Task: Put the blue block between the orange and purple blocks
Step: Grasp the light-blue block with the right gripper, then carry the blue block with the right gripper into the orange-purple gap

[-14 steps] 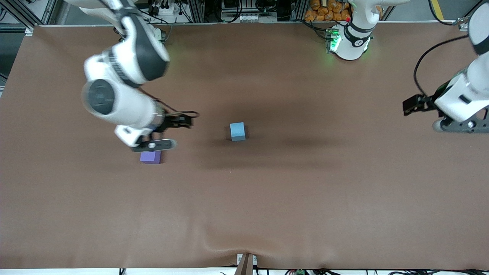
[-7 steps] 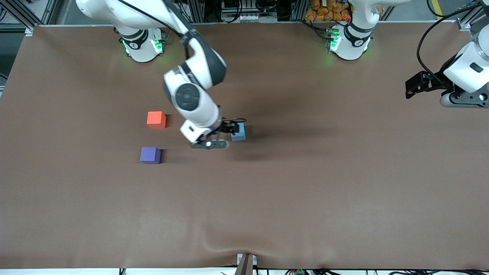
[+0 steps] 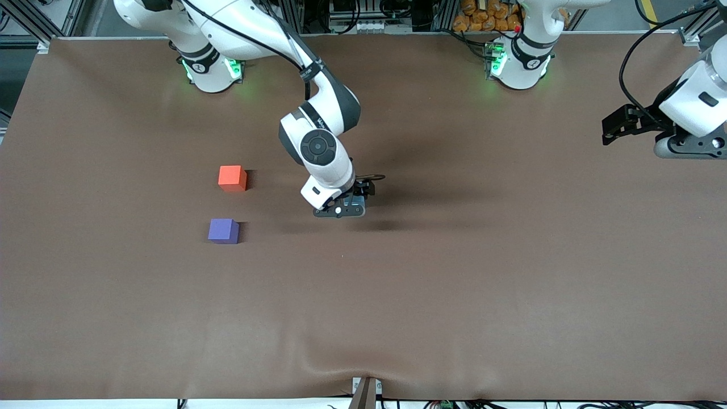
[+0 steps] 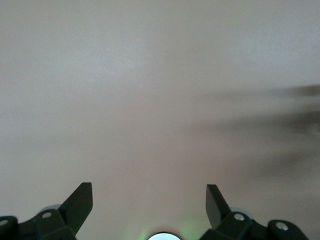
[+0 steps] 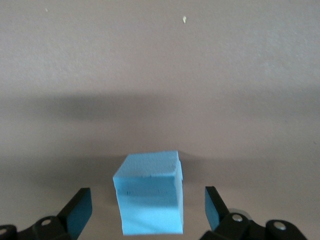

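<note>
Front view has the brown table [image 3: 454,295] taking up nearly everything, with my two arms coming in from the top edge. My right arm reaches out from its base and bends down over the middle of the table, wrist pointing straight down, so my right gripper [image 3: 339,211] hangs right over the blue block [image 3: 359,201], which is mostly hidden under it. My left arm waits off at its own end of the table, left gripper [image 3: 690,152] up in the air over bare cloth.

Right wrist view shows my fingers [image 5: 79,209] spread wide with the blue block [image 5: 150,192] sitting between them, gaps on both sides, nothing gripped or touched. Left wrist view: left fingers [image 4: 80,202] wide apart too, holding nothing.

Orange block [image 3: 232,178] and purple block [image 3: 223,230] sit toward the right arm's end, well apart from the blue one, purple nearer the front camera.
</note>
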Controlling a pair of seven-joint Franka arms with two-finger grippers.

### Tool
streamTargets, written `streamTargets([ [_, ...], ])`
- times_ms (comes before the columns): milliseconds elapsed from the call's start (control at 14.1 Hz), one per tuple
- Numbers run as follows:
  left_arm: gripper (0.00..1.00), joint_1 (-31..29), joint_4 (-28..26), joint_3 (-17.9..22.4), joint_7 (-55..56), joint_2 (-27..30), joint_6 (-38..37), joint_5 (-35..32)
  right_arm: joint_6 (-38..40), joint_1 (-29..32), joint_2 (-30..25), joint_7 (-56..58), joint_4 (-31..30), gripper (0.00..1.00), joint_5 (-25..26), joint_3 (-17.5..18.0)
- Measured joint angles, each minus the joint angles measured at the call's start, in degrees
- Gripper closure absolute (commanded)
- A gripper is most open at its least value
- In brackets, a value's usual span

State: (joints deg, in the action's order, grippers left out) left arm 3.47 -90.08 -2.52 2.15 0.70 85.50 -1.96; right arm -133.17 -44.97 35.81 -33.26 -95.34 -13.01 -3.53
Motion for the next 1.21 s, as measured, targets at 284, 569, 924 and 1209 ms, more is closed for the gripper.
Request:
streamTargets([
  [284,0.0,0.0,0.5,0.3,0.0,0.0,0.0,0.0,-8.0,-2.4,2.8,0.0,-3.0,0.32,0.0,0.0],
  [569,0.0,0.0,0.8,0.4,0.0,-0.3,0.0,0.0,-7.7,-4.0,3.6,0.0,-2.7,1.0,0.4,-0.1],
  [924,0.0,-0.1,1.3,0.5,0.0,-0.6,0.0,1.3,8.2,0.0,-1.5,3.0,0.9,1.0,0.7,-2.9],
  [1209,0.0,0.0,2.3,0.3,0.0,-0.6,0.0,1.4,21.9,10.9,-11.3,14.2,-0.9,1.0,1.0,-3.8],
])
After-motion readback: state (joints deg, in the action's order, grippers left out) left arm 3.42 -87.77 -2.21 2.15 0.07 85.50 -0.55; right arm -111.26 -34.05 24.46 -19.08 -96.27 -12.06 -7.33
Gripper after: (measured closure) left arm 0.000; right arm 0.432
